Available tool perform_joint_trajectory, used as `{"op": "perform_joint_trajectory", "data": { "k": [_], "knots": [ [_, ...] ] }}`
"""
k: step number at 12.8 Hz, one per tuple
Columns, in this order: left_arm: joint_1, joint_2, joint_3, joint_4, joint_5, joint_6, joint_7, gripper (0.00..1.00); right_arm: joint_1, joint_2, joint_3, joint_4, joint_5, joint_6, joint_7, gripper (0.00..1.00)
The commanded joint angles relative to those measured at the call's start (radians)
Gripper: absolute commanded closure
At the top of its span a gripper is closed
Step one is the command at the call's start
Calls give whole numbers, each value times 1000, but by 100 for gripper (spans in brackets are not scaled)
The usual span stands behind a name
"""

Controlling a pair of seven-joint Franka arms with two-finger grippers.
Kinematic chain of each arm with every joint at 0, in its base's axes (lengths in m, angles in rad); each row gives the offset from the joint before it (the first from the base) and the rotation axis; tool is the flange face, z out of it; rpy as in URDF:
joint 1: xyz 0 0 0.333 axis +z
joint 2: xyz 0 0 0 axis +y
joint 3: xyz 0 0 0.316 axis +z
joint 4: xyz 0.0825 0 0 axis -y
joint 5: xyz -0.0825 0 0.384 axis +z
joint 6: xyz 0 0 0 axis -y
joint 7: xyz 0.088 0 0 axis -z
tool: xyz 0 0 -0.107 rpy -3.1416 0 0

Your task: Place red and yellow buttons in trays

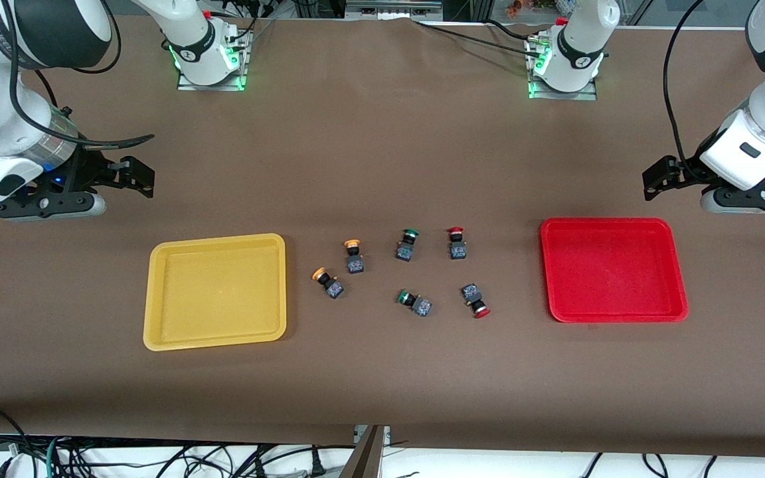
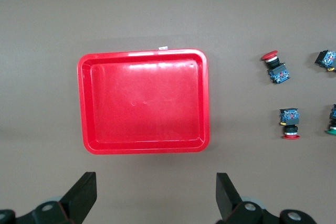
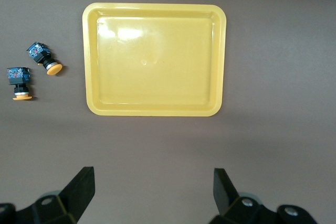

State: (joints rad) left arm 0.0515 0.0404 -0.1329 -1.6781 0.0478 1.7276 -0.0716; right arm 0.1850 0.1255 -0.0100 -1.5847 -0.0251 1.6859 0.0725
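The yellow tray [image 1: 216, 292] and the red tray [image 1: 611, 269] lie empty at either end of the table. Between them lie two yellow-capped buttons [image 1: 354, 255] [image 1: 328, 282] and two red-capped buttons [image 1: 457, 242] [image 1: 475, 300]. My right gripper [image 1: 143, 178] hangs open and empty over bare table beside the yellow tray [image 3: 155, 59]. Its wrist view shows the gripper [image 3: 154, 179] and both yellow buttons [image 3: 44, 59] [image 3: 20, 82]. My left gripper [image 1: 655, 179] hangs open and empty over bare table beside the red tray [image 2: 144, 100]. Its wrist view shows the gripper [image 2: 156, 182] and both red buttons [image 2: 275, 67] [image 2: 289, 121].
Two green-capped buttons [image 1: 407, 244] [image 1: 414, 301] lie between the yellow and red ones. The arm bases [image 1: 210, 60] [image 1: 565, 66] stand along the table edge farthest from the front camera. Brown table cloth [image 1: 382, 372] lies nearer the front camera than the trays.
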Motion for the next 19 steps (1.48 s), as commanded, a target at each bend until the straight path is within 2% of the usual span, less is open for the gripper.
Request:
{"op": "perform_joint_trajectory", "data": {
  "k": [1,3,5,8,11,16,19],
  "knots": [
    [1,13,-1,32,-20,-19,-2,0,1,13,11,17,-13,-8,-3,0],
    [1,15,-1,32,-20,-19,-2,0,7,13,16,15,-29,-12,-5,0],
    [2,15,-1,32,-20,-19,-2,0,57,25,18,6,-27,-20,-5,0],
    [2,15,-1,32,-20,-19,-2,0,161,135,19,5,-6,18,0,0],
    [1,15,-1,32,-20,-19,-2,0,209,276,19,11,51,194,1,0],
    [2,15,-1,32,-20,-19,-2,0,326,508,21,12,51,597,7,0],
    [2,15,-1,32,-20,-19,-2,0,346,603,21,41,47,730,-32,0]
  ]
}}
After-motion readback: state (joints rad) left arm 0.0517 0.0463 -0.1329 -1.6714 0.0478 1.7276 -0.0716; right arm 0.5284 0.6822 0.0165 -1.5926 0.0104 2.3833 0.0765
